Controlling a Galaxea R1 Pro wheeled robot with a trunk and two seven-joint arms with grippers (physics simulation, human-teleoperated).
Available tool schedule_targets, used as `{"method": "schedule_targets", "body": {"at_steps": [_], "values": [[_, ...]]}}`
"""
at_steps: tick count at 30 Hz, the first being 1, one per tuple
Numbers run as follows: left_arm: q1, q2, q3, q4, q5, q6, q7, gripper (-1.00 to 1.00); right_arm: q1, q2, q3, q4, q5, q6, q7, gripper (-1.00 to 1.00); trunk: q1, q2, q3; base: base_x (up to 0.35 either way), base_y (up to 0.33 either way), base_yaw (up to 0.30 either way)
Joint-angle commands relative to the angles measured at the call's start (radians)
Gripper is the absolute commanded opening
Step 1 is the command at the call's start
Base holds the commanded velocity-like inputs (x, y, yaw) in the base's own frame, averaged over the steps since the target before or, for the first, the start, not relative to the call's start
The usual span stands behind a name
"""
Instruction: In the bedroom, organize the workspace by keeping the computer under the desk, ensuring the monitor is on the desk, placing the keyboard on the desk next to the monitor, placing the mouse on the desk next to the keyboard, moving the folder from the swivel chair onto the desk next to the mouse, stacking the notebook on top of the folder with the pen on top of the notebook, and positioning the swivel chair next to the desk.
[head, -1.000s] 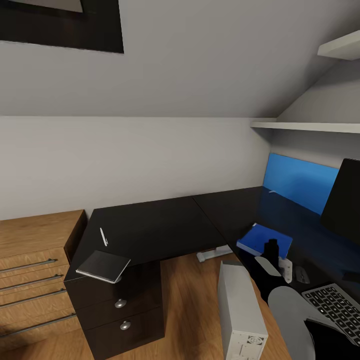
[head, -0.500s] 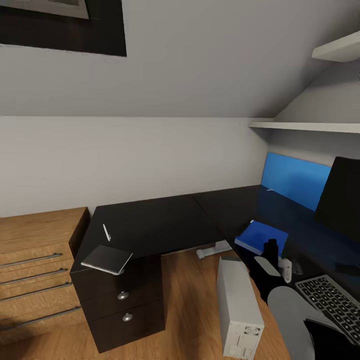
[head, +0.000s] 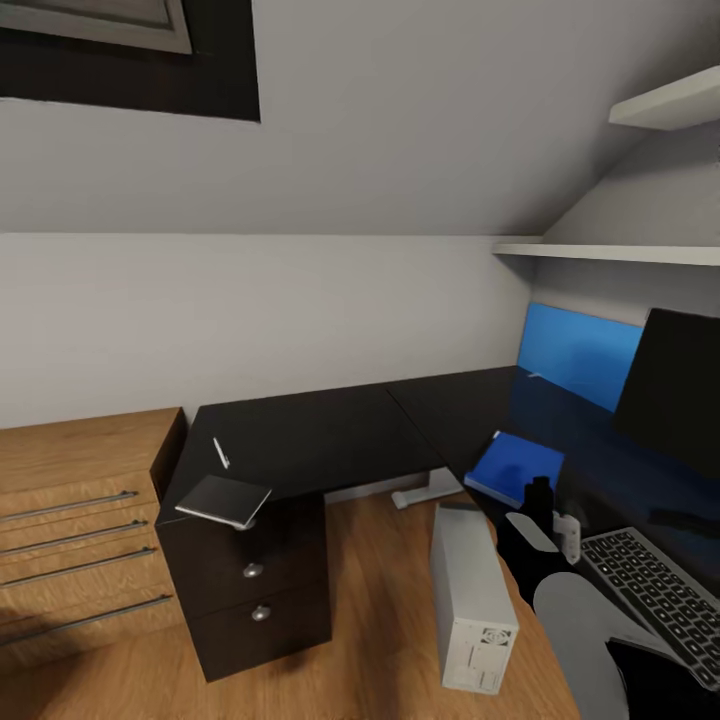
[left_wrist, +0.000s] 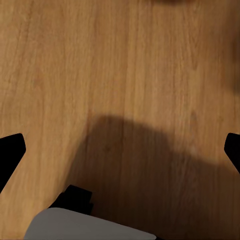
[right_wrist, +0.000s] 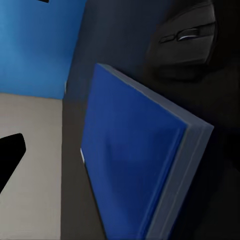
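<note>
The black L-shaped desk (head: 320, 440) fills the corner. Its near left end carries the dark notebook (head: 222, 500), overhanging the edge, with the thin pen (head: 220, 452) just behind it. On the right wing lie the blue folder (head: 516, 467), the keyboard (head: 655, 590) and the monitor (head: 675, 385). The grey computer (head: 468, 600) stands on the floor beside that wing. My right gripper (head: 541, 497) hangs open above the folder (right_wrist: 140, 155), with the mouse (right_wrist: 187, 37) close beside it. My left gripper (left_wrist: 120, 150) is open over bare floor.
A light wooden drawer unit (head: 80, 520) with bar handles stands left of the desk. A long bright blue panel (head: 580, 352) leans at the back of the right wing. White shelves (head: 610, 250) hang above it under the sloped ceiling. Wood floor (head: 380, 600) lies between the desk's wings.
The whole view has shifted: the camera has drawn back and turned slightly, so the desk's things sit nearer the picture's middle. The things themselves and my right arm hold their places.
</note>
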Motion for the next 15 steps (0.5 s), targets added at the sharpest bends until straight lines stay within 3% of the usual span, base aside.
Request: {"method": "schedule_targets", "body": {"at_steps": [1, 7, 15], "values": [[-0.001, 0.000, -0.009, 0.000, 0.007, -0.004, 0.006, 1.00, 0.000, 0.000, 0.000, -0.001, -0.005, -0.002, 0.000, 1.00, 0.000, -0.001, -0.001, -0.074, 0.000, 0.000], [-0.001, 0.000, -0.009, 0.000, 0.007, -0.003, 0.007, 1.00, 0.000, 0.000, 0.004, 0.000, -0.005, -0.002, 0.001, 1.00, 0.000, -0.001, -0.001, -0.121, 0.000, 0.000], [-0.001, 0.000, -0.009, 0.000, 0.007, -0.003, 0.008, 1.00, 0.000, 0.006, 0.015, -0.001, 0.000, -0.002, 0.002, 1.00, 0.000, -0.001, -0.001, -0.024, 0.000, 0.000]]}}
